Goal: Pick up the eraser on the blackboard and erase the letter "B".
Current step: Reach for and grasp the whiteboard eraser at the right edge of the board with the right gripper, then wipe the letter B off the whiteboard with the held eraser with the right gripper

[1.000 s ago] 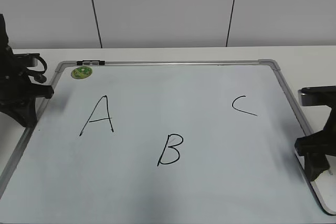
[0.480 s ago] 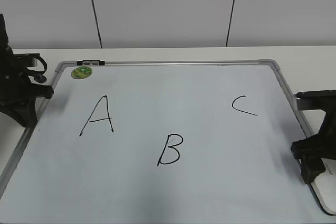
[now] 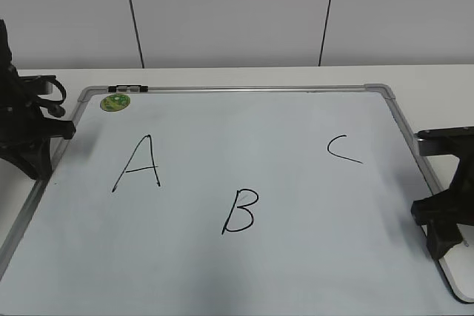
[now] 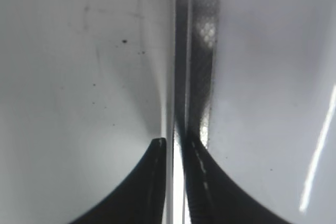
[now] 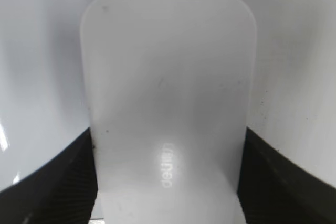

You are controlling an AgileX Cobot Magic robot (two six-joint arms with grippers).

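Note:
The blackboard [image 3: 296, 183] lies flat on the table, with the black letter "B" [image 3: 240, 211] at its lower middle. The white eraser [image 5: 168, 87] sits at the board's right edge, by the frame. My right gripper [image 5: 168, 140] is down over it, one finger pressed against each long side. In the exterior view only a white sliver of the eraser [image 3: 461, 248] shows under the right gripper [image 3: 444, 236]. My left gripper [image 3: 33, 164] is closed on the frame at the board's left edge; in the left wrist view [image 4: 176, 142] its fingers lie along the silver frame [image 4: 202, 51].
A black "A" [image 3: 138, 163] is left of the B and a black "C" [image 3: 343, 149] is upper right. A small round green magnet [image 3: 115, 101] sits at the board's top left corner. A white wall stands behind the table.
My right gripper has moved down and slightly left onto the eraser over the last second, then held still. The left arm has not moved.

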